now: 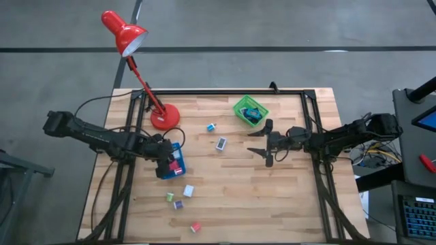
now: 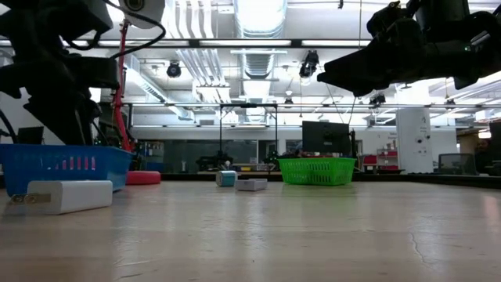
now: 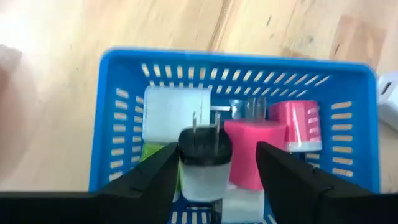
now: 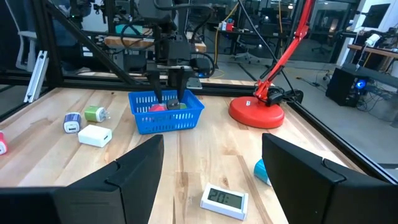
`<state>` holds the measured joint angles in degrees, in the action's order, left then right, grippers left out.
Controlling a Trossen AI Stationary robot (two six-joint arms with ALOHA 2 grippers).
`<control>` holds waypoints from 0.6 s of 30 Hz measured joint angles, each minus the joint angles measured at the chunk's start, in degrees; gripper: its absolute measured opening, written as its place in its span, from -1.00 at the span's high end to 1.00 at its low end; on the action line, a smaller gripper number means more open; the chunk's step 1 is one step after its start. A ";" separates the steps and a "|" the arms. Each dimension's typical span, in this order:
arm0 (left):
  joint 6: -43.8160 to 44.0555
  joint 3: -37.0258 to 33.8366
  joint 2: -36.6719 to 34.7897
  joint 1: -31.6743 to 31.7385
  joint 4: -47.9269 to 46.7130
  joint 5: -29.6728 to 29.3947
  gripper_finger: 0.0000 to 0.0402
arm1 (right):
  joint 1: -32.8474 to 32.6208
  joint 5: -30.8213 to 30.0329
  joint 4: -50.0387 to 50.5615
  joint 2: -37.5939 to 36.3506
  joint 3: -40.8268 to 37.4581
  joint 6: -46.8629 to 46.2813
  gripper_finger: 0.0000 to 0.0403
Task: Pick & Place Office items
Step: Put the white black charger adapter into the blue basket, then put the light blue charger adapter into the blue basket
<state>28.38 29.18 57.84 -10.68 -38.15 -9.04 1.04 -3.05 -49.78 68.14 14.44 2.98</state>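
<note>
We see a worktop of pale, matt planked wood with a visible grain. The blue tray looks like slotted plastic. The chargers are smooth plastic; one black-capped charger shows metal prongs. The lamp is glossy red.

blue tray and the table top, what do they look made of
Blue tray: looks like moulded plastic with a slight sheen, walls pierced by even rows of slots. Table top: looks like wood, pale planks with visible grain and joint lines, matte to satin finish.
</note>
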 joint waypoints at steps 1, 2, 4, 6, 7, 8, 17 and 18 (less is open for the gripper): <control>-0.44 0.37 0.00 0.00 0.02 -0.50 -0.10 | -0.02 0.00 0.00 0.00 0.00 0.00 -0.30; -0.82 0.74 -0.02 0.00 0.03 -1.12 -0.10 | -0.01 0.00 0.00 0.00 0.00 0.00 -0.30; -1.97 1.48 -0.02 0.00 0.55 -2.60 -0.10 | -0.02 0.00 0.02 0.00 0.00 0.00 -0.30; -3.38 2.07 -0.04 0.00 1.97 -4.87 -0.10 | -0.02 0.00 0.02 0.00 0.00 0.00 -0.30; -4.28 2.27 -0.04 0.00 3.18 -5.96 -0.10 | 0.00 0.00 0.02 0.00 0.00 0.00 -0.30; -5.28 2.34 -0.04 0.00 4.81 -6.87 -0.10 | -0.02 0.00 0.02 0.00 0.00 0.01 -0.30; -14.25 2.17 -0.05 0.00 22.11 -15.06 -0.10 | -0.02 0.00 0.02 0.00 0.00 0.01 -0.30; -15.34 1.71 -0.10 0.00 24.84 -15.79 -0.10 | -0.01 0.00 0.02 0.00 0.00 0.02 -0.30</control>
<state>13.04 30.90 57.74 -10.68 -13.32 -24.83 1.03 -3.05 -49.76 68.14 14.44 3.00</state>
